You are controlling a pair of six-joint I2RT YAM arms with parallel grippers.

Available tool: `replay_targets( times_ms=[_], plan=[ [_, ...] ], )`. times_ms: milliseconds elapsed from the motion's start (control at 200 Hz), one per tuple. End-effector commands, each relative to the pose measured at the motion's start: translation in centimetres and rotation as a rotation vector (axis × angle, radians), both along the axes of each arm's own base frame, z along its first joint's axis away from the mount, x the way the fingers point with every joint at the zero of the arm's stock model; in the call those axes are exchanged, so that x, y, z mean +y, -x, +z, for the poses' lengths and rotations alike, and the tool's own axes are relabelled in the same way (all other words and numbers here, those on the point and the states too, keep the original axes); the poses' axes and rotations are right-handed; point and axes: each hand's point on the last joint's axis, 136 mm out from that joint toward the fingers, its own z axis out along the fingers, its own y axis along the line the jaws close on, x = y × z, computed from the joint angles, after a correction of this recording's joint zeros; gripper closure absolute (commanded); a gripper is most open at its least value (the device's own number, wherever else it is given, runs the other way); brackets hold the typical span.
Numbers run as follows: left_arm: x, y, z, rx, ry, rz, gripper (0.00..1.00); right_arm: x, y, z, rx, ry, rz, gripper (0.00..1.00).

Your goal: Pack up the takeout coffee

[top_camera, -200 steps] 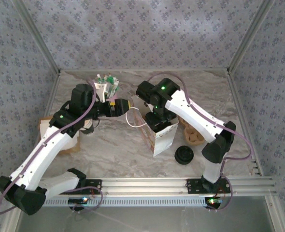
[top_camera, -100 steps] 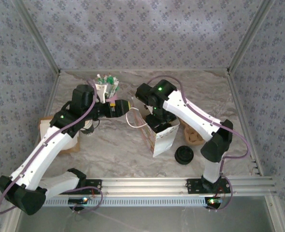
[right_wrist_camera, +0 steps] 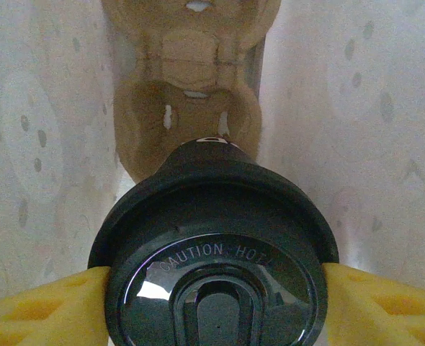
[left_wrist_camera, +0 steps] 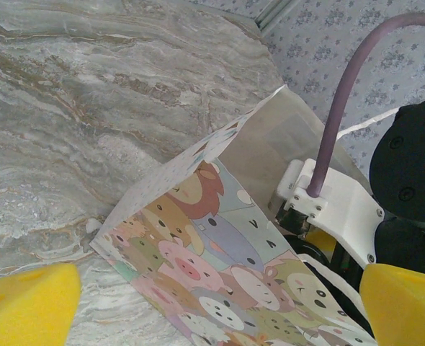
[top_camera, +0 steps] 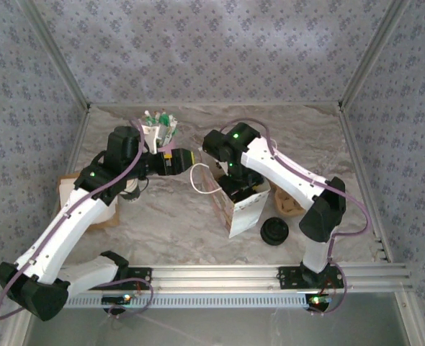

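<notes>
Takeout coffee (right_wrist_camera: 212, 267): one cup, clamped by right gripper (right_wrist_camera: 212, 306) inside one paper bag (left_wrist_camera: 198, 252); left gripper (left_wrist_camera: 216, 306) released.

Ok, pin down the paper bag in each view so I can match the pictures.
Top external: paper bag stands right of centre, beneath the right arm.
Left wrist: its cartoon-animal side fills the lower middle, mouth open toward upper right.
Right wrist: its pale inner walls surround the takeout coffee held in the right gripper.
Shared landmark: the right arm reaching into the bag's mouth.
</notes>
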Motion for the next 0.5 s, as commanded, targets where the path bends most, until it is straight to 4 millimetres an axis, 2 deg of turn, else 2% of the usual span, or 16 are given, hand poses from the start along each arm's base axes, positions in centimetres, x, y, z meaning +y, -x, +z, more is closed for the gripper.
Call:
replay_targets(
  times_ms=[0,185,495],
  plan=[
    [0.5,0.1,0.4,-0.022,0.004,0.014,0.01,-0.4,0.7,-0.1,0.032,-0.001,-0.003,0.29],
    [0.6,0.1,0.3,-0.02,0.003,0.018,0.0,-0.4,0.7,-0.3,0.026,-0.012,-0.012,0.29],
    [0.7,0.1,0.2,-0.018,0.001,0.023,0.01,-0.6,0.0,0.9,-0.063,-0.042,-0.037,0.29]
  ],
)
